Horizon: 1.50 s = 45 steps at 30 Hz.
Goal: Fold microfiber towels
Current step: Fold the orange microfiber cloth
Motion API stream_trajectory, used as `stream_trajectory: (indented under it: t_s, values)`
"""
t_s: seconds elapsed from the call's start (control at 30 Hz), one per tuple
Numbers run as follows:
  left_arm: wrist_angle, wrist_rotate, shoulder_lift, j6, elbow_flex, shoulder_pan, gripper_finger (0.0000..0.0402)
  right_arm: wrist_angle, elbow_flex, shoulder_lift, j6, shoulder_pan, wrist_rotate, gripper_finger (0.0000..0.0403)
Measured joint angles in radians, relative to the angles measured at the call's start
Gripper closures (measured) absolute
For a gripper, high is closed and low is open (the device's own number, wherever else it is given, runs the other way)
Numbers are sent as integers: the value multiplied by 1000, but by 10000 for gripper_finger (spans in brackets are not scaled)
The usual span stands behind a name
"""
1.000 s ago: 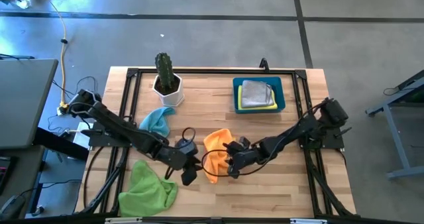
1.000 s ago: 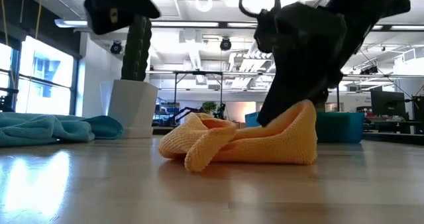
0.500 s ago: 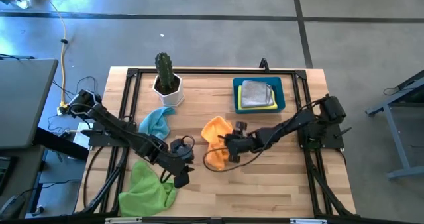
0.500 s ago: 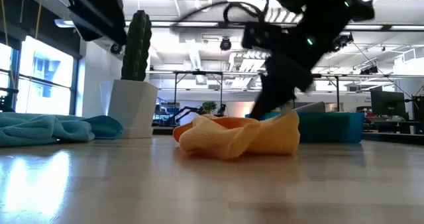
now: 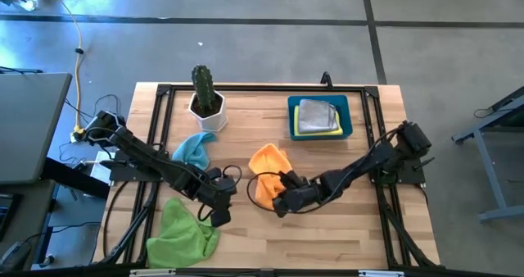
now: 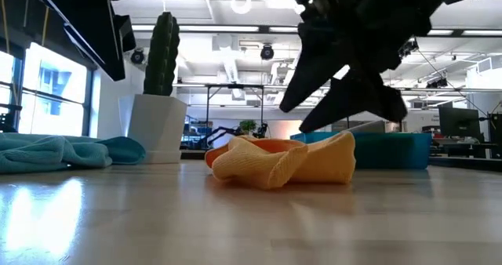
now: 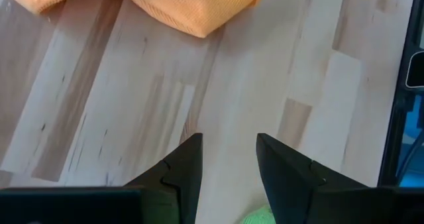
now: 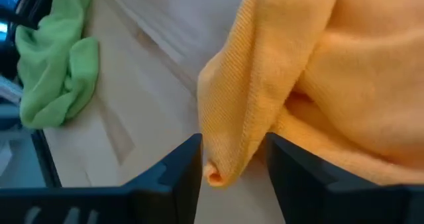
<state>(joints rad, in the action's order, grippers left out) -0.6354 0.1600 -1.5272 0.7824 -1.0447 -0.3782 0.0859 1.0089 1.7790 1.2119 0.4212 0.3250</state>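
Observation:
The orange towel (image 5: 267, 172) lies crumpled and partly folded on the table's middle; the low view shows it as a low heap (image 6: 286, 161). My right gripper (image 5: 278, 203) hovers open at its near edge, just above it (image 8: 233, 139). My left gripper (image 5: 219, 213) stands open over bare wood (image 7: 228, 141), left of the orange towel, with nothing between its fingers. A lime green towel (image 5: 184, 232) lies bunched at the near left and a light blue one (image 5: 193, 148) behind it. A grey towel (image 5: 315, 113) lies on a yellow one in the blue bin (image 5: 350, 117). My right gripper's open fingers (image 8: 189, 168) stand on either side of the orange towel's near folded edge (image 8: 222, 154), coming from the near right and slanting down. I cannot tell whether they touch the cloth. The towel lies on the table.
A cactus in a white pot (image 5: 205, 97) stands at the far left, close behind the light blue towel. A black frame (image 5: 155, 121) runs along the table's edges. Bare wood (image 5: 327, 236) stretches along the near side, right of the green towel.
My right gripper carried the orange towel's near part toward the far edge and laid it over the rest. It then came back toward the near edge, rolling its wrist. The towel has lain still, lower and more compact, since half a second ago. My left gripper drew leftward and tipped down.

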Motion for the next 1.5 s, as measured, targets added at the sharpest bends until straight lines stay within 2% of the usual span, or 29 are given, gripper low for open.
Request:
stream_trajectory:
  t_s: [0.13,0.5,0.63,0.83,0.97,1.1,1.33,1.4,1.5]
  values:
    - [3,-2,0,1,0,0,271,-1,0,28,90,22,42,237]
    - [3,-2,0,3,0,0,271,-93,0,125,147,37,-3,236]
    - [3,-2,0,19,0,0,271,-79,0,133,127,36,-3,274]
    - [3,2,0,26,0,0,271,-101,0,121,-8,45,43,390]
    - [4,21,0,5,0,0,271,-90,0,83,-51,51,51,394]
    - [14,129,0,-49,0,0,271,-56,0,-8,-113,51,38,399]
    - [168,389,0,-321,0,2,271,113,0,-207,-166,50,12,402]
    - [247,431,-11,-396,-1,9,271,155,0,-257,-163,48,-3,402]
    - [354,438,-34,-459,-1,27,271,180,0,-319,-166,40,-5,402]
